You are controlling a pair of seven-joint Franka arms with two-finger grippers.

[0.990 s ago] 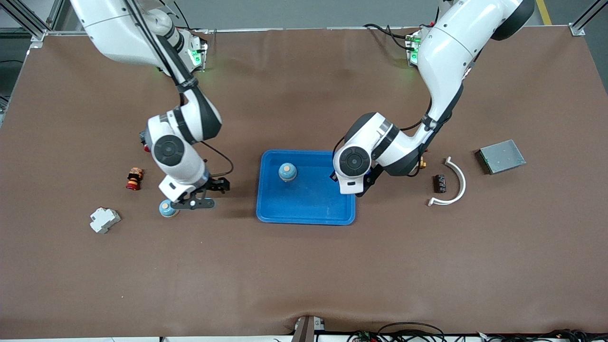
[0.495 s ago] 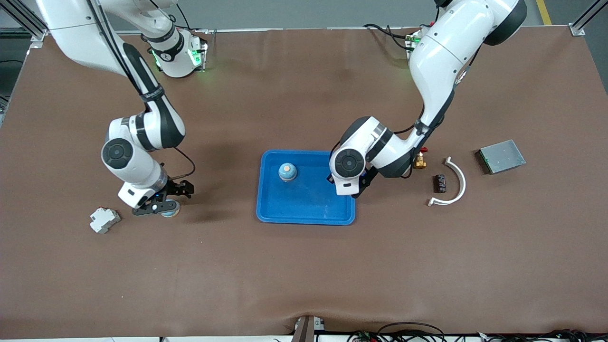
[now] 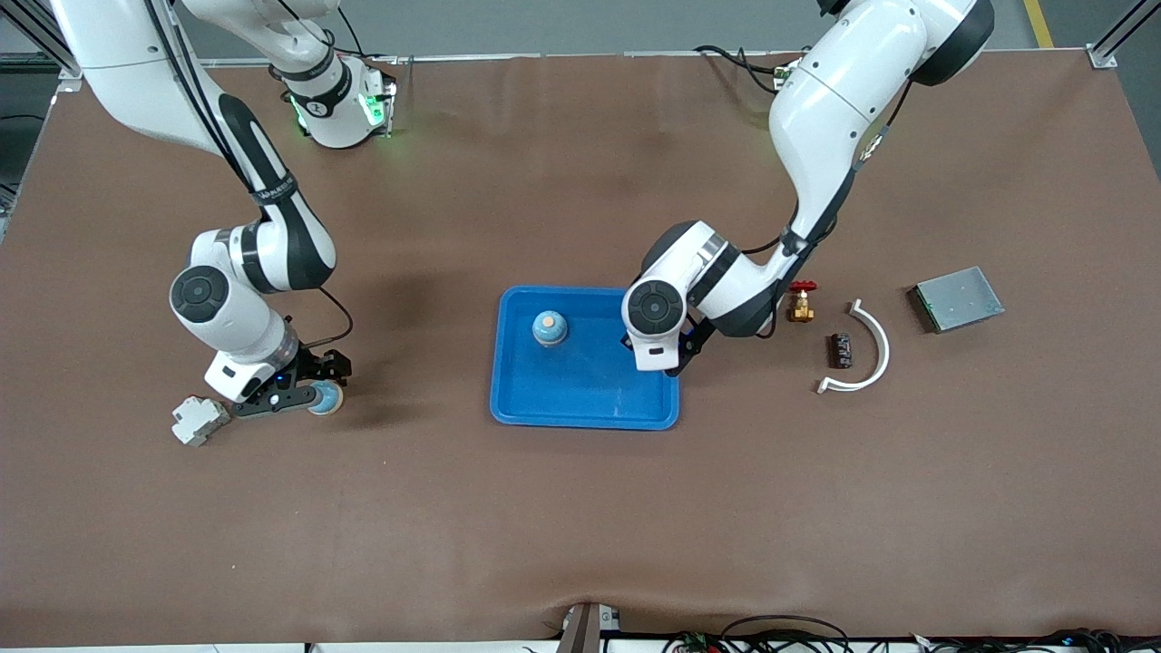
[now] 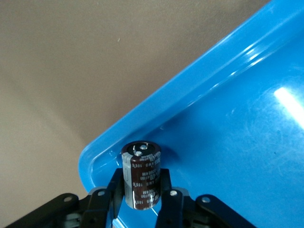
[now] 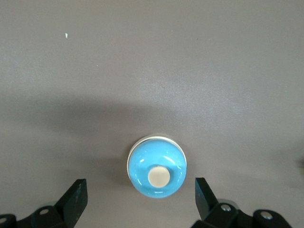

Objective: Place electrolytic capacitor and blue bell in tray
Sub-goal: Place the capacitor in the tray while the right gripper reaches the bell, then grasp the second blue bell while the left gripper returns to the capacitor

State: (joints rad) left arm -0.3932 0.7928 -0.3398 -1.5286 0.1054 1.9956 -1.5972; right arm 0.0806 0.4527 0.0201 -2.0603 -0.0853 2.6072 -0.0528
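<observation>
The left gripper (image 4: pixel 142 202) hung over a corner of the shallow bright-blue rectangular plastic tray (image 3: pixel 590 413), at the end toward the left arm, its fingers (image 4: pixel 115 187) clamped on a dark brown cylindrical electrolytic capacitor (image 4: pixel 140 175) held upright just above the tray floor. A round blue bell with a cream button (image 3: pixel 550 328) already sat in the tray. The right gripper (image 5: pixel 141 197) hovered with its jaws spread wide over a second round blue bell (image 5: pixel 156 171) on the brown table mat (image 3: pixel 580 526), toward the right arm's end, not touching it. Another small dark capacitor (image 3: pixel 841 350) lay on the mat beside a curved white plastic strip (image 3: pixel 873 349).
</observation>
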